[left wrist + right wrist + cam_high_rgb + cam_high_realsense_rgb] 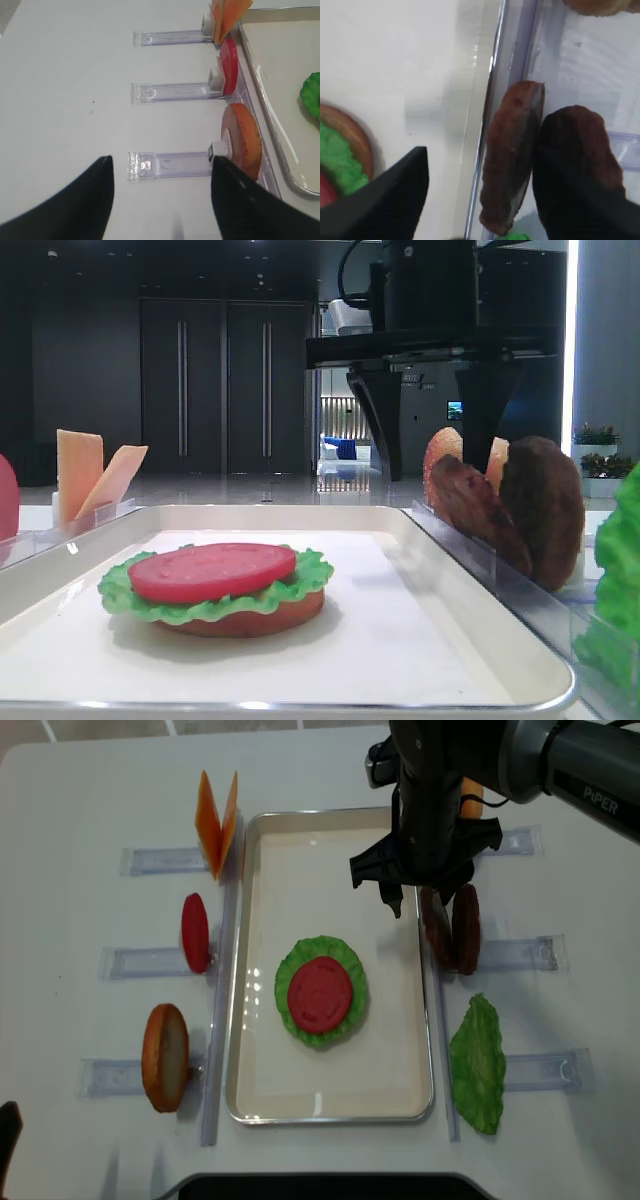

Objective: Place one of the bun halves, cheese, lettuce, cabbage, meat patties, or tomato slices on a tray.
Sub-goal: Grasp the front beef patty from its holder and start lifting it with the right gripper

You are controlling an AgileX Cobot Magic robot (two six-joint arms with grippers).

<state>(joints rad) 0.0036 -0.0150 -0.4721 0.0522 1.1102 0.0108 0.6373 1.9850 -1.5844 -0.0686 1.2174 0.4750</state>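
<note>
We find the right tool [422, 900] poised over the two patties [450, 928], which stand on edge in a clear rack [500, 955] just beside the tray's right rim [428, 1020]. Its jaws stand apart: in the wrist view one finger [380, 200] hangs over the tray side and the other [580, 175] lies over the outer patty, with the redder patty [510, 165] between them. We see no firm grip yet.

On the tray, a bun base [250, 618] already carries lettuce [215, 595] and a tomato slice [213, 570]. We judge the step in hand to be the pick of a patty. The next move calls for lowering, closing across the disc's thin faces, lifting clear of the rack and laying it flat on the stack.

The redder patty leans a little, flat faces turned toward the tray and away from it; its long axis runs along the tray's rim.

The left tool [160, 200] hangs open over the counter [65, 90], holding nothing.
</note>
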